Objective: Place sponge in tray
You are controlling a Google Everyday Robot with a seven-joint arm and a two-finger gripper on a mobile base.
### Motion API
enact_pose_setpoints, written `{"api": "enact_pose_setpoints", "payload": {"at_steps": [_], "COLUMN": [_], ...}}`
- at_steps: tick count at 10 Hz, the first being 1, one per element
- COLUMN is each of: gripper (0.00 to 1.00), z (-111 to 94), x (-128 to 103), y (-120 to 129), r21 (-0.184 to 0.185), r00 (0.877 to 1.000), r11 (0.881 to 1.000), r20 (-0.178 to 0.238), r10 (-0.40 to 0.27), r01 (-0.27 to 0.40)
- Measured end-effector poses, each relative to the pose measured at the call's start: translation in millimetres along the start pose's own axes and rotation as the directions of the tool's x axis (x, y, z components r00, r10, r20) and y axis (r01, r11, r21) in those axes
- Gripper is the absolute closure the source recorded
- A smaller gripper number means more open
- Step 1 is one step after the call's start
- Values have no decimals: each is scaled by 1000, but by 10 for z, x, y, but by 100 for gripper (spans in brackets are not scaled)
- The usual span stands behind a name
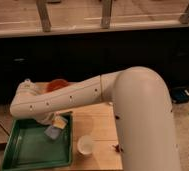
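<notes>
The sponge (55,129) is a small blue-grey pad with a lighter side. It is tilted, just inside the right rim of the green tray (23,152). My gripper (50,121) is at the end of the white arm that reaches in from the right. It is directly over the sponge, above the tray's far right corner, and is mostly hidden by the arm. I cannot tell whether the sponge hangs from the gripper or rests on the tray.
An orange bowl (57,85) stands behind the arm at the back of the wooden table (100,125). A white cup (85,145) stands just right of the tray. A small dark item (119,147) lies by the table's right edge.
</notes>
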Motion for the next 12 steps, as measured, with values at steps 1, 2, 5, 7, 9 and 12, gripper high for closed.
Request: {"api": "enact_pose_setpoints", "payload": {"at_steps": [1, 2, 5, 7, 9, 12], "gripper": [60, 57, 47, 46, 41, 39], "z": [0, 2, -12, -17, -11, -13], "x": [-13, -21, -54, -77, -93, -122], "y": [-13, -11, -27, -43, -47, -57], "r21": [3, 7, 11, 15, 17, 21], "r00": [1000, 1000, 999, 998, 996, 993], "r11": [1000, 1000, 999, 998, 996, 993], "r20": [3, 5, 8, 11, 14, 17], "r10": [-9, -30, -51, -65, -88, -114], "r01": [9, 30, 51, 65, 87, 114]}}
